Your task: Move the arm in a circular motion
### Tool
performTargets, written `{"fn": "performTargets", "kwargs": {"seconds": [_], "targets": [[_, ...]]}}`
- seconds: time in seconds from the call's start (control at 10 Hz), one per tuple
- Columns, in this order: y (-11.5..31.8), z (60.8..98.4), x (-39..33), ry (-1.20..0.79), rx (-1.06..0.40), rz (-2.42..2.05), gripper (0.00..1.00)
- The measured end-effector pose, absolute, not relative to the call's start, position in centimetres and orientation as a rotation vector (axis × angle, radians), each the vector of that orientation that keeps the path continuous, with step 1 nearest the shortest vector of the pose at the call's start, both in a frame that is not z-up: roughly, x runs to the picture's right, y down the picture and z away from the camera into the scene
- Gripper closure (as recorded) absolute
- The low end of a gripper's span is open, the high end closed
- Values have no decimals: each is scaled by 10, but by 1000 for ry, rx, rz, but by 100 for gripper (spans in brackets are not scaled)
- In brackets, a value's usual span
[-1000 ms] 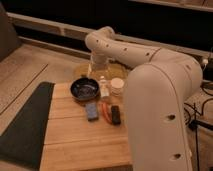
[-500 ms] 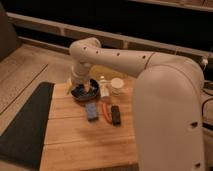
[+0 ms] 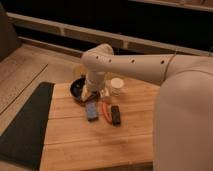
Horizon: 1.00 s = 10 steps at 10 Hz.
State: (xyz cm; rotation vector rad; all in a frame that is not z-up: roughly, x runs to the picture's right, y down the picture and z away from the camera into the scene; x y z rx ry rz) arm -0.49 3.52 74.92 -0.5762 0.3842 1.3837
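Over dark bowl: arm, claw down.

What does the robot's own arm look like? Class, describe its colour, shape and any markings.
The arm is cream-white, made of thick, smooth tubular segments with a rounded elbow joint and a row of small dark holes along its side. The gripper, low over the wooden table, looks darker.

The arm runs off the frame at three o'clock and at the bottom, its base cut away. The gripper sits low behind the forearm, over the dark bowl, which is partly covered. The small items on the wooden table are too blurred to identify.
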Motion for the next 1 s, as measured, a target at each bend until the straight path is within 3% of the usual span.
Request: {"fn": "performTargets", "kwargs": {"seconds": [0.2,0.5,0.7,1.0], "targets": [[22,755,45,446,-490,1490,35],[-33,770,97,449,-372,1625,35],[-73,788,86,426,-349,1602,35],[-88,805,11,384,-412,1461,35]]}}
